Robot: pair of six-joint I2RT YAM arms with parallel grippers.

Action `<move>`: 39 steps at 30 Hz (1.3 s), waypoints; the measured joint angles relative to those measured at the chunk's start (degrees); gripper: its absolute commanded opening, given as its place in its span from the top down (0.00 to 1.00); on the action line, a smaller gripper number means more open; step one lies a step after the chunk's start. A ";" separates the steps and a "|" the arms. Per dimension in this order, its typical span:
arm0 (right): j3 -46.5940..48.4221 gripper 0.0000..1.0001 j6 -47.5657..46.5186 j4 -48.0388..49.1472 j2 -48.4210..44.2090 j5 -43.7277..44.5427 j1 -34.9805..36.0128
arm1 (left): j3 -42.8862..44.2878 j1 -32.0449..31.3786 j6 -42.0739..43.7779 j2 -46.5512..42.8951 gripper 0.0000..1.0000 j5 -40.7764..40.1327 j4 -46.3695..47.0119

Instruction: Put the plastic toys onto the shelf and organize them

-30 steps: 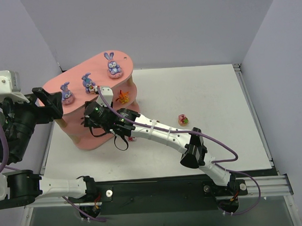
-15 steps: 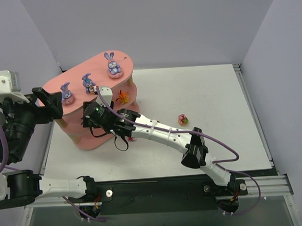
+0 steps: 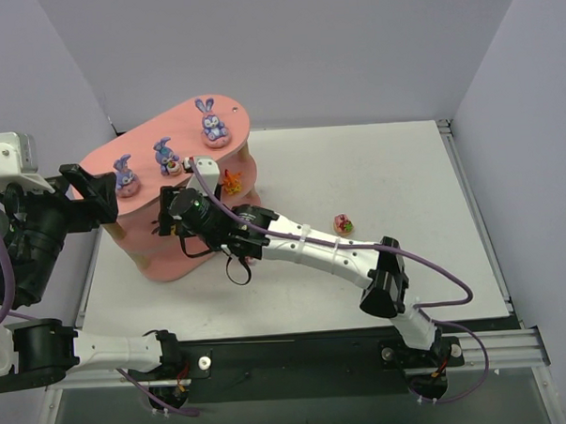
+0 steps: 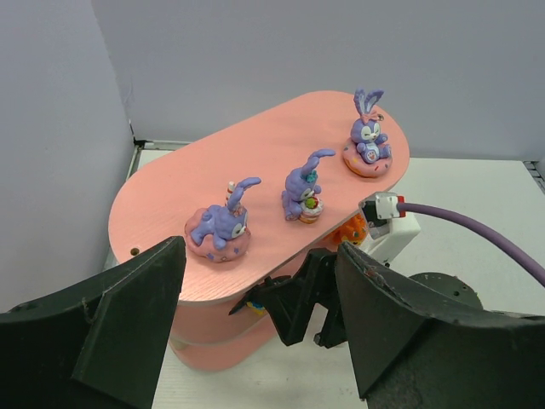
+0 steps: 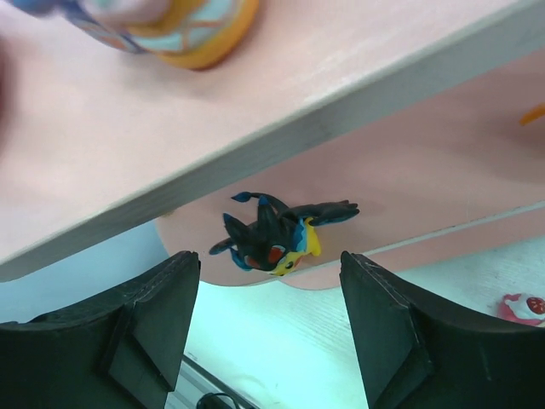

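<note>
Three bunnies point(image 3: 165, 156) top the shelf point(image 3: 181, 130) as my right claw point(image 5: 268, 271), open and empty, backs slightly off the spiky toy point(image 5: 277, 234), now standing one level down. My left claw point(image 4: 255, 251) hangs open. Two reddish-pink toys wait on the worktop point(image 3: 375, 166).

Both the left arm point(image 3: 110, 349) and the right arm point(image 3: 313, 253) consist of smooth white link shells joined by bulky matte-black joint housings, with a purple cable point(image 4: 490, 239) running in loose loops outside the links. The right wrist bears a white box-shaped camera module point(image 4: 390, 223) whose plug has a red collar, and the left arm carries a pale grey-white block point(image 3: 8, 154). The left gripper point(image 4: 260, 251) and right gripper point(image 5: 268, 256) have broad, angular, matte-black wedge fingers with faintly scuffed edges.
</note>
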 measured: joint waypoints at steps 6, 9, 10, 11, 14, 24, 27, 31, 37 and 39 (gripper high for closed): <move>-8.04 0.32 -0.22 3.13 -5.95 -0.02 0.37 | -0.09 0.00 -0.20 -0.22 0.19 0.07 0.00; -16.17 0.34 -0.42 4.76 -11.13 -0.02 0.68 | -0.79 0.00 -0.22 -0.79 0.19 0.24 0.00; -19.43 0.34 -0.74 4.98 -13.35 0.04 0.68 | -1.07 0.00 -0.20 -1.03 0.19 0.28 -0.02; -23.08 0.35 -1.09 5.49 -15.78 0.11 0.68 | -1.44 0.00 -0.22 -1.27 0.19 0.42 0.00; -33.86 0.36 -1.92 5.55 -23.85 0.11 0.39 | -2.95 0.00 -0.22 -2.21 0.19 0.90 0.02; -63.93 0.38 -7.43 5.07 -42.36 0.24 -11.93 | -8.98 0.00 -0.61 -4.11 0.19 4.33 0.74; -68.70 0.39 -14.32 7.63 -41.70 -5.92 -19.23 | -11.19 0.00 -0.37 -4.59 0.19 6.05 1.33; -69.70 0.39 -19.21 10.36 -40.09 -12.22 -27.30 | -11.50 0.00 -0.59 -4.63 0.19 7.32 1.86; -65.09 0.40 -17.16 11.39 -34.38 -15.56 -29.16 | -7.41 0.00 -1.49 -2.34 0.19 7.30 2.12; -63.69 0.40 -14.08 11.37 -32.50 -15.39 -28.02 | -4.50 0.00 -1.73 -0.48 0.19 6.75 2.08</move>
